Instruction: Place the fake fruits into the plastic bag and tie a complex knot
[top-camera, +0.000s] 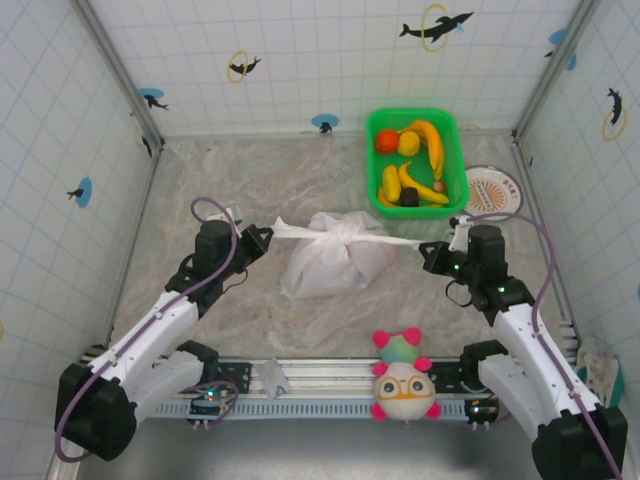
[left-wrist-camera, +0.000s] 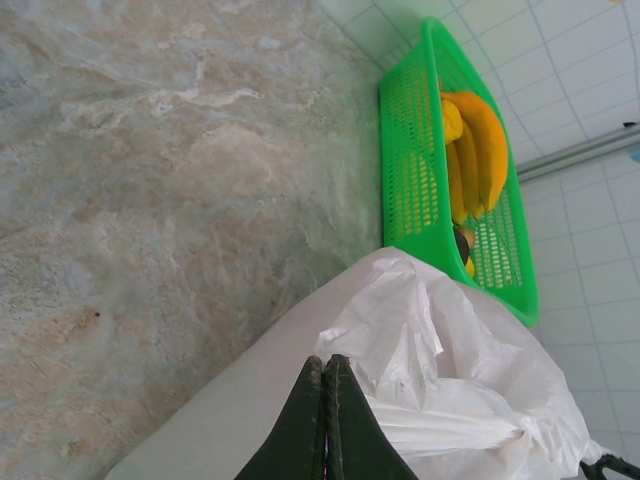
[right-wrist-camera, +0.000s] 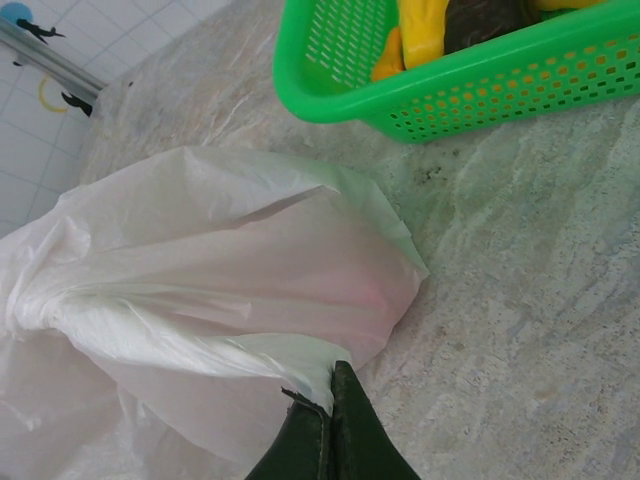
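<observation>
The white plastic bag lies bulging at mid-table, and a pink tint shows through its wall. Its straps are bunched into a knot with two tails stretched out sideways. My left gripper is shut on the left tail, fingertips pressed together on its outer end. My right gripper is shut on the right tail, with plastic pinched between its fingers. Other fake fruits lie in the green basket: an orange, yellow bananas and a dark purple one.
The green basket stands at the back right, close behind the bag. A round patterned disc lies to its right. A plush toy with glasses sits at the near edge between the arm bases. Tiled walls enclose the table.
</observation>
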